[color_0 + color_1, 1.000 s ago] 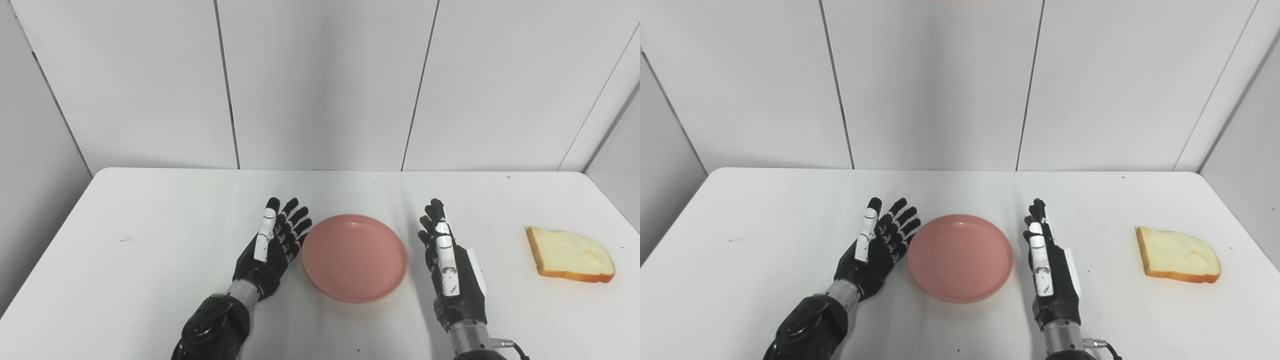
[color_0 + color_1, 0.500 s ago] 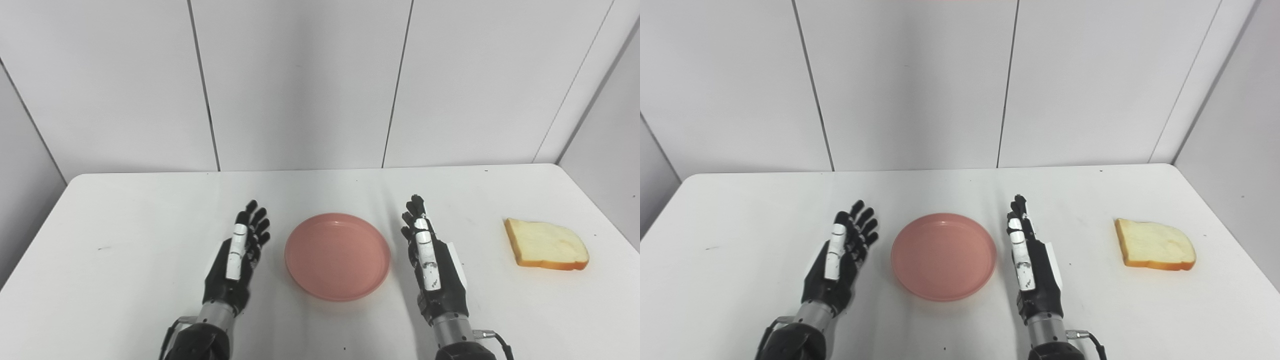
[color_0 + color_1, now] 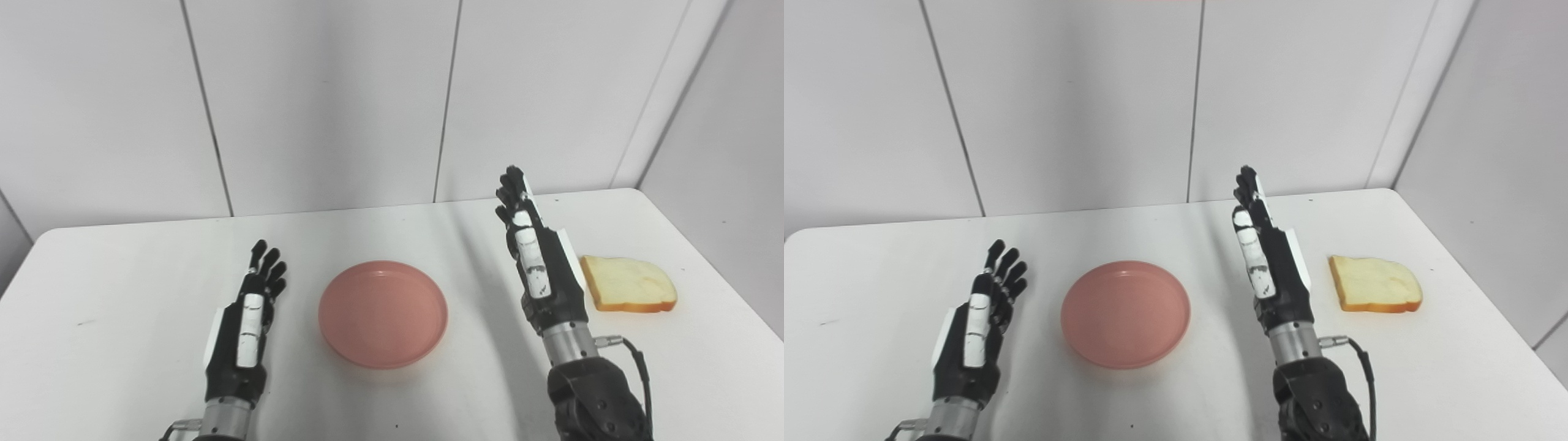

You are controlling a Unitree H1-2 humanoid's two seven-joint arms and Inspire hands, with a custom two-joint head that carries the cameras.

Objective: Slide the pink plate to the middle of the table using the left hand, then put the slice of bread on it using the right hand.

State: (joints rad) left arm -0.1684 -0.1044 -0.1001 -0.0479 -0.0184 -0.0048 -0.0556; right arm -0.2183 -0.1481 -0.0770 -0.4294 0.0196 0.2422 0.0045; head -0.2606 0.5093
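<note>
The pink plate lies empty on the white table, about midway between my two hands. My left hand is open and empty, fingers straight, resting low to the left of the plate and apart from it. My right hand is open and empty, fingers straight and pointing up, raised above the table between the plate and the bread. The slice of bread lies flat near the table's right edge, just right of my right hand; it also shows in the right eye view.
White wall panels stand behind the table's far edge. The table's right edge runs close past the bread. A cable hangs from my right wrist.
The camera has swung to the right. My left hand has drawn back from the plate and left of it. My right hand has risen and moved toward the bread. The plate and bread stay put.
</note>
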